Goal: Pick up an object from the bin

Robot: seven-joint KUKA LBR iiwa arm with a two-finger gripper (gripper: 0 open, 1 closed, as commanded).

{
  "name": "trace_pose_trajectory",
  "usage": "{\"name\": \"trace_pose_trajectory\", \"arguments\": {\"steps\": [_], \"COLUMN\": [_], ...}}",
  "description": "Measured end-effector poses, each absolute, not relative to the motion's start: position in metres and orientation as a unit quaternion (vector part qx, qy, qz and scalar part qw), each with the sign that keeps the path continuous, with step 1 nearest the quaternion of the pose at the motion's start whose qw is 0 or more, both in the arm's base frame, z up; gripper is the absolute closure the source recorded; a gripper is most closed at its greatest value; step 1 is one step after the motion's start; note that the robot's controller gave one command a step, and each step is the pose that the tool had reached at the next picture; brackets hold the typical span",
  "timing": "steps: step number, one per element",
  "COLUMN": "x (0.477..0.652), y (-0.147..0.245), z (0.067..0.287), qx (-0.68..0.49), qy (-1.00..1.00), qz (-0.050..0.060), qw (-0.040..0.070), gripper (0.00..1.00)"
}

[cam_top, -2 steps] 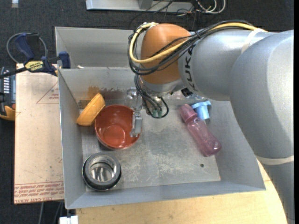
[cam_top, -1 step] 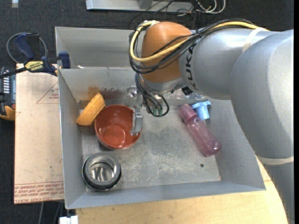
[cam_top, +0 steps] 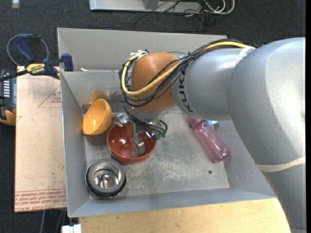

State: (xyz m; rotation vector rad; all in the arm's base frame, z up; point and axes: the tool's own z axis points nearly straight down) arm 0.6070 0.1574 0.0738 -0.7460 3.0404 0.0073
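My gripper (cam_top: 137,147) reaches down into a red bowl (cam_top: 118,144) in the middle-left of the bin, its fingertips inside the bowl near its right rim. Whether anything sits between them is not visible. An orange bowl (cam_top: 96,117) lies tilted on its side just up and left of the red bowl, touching or nearly touching it. A shiny steel cup (cam_top: 105,178) stands upright below the red bowl, near the bin's front left corner.
A pink plastic bottle (cam_top: 210,140) lies on the bin floor to the right, partly under the arm. The arm and its orange wrist cover hide the bin's back middle and right side.
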Motion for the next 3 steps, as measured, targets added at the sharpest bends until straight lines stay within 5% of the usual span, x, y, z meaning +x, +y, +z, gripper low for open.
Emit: {"name": "trace_pose_trajectory", "arguments": {"steps": [1, 3], "x": [0.605, 0.599], "y": [0.154, 0.14], "z": [0.101, 0.073], "qx": [-0.211, -0.217], "qy": [0.978, 0.976], "qz": [0.001, 0.003], "qw": [0.004, 0.01], "gripper": [0.0, 0.0]}}
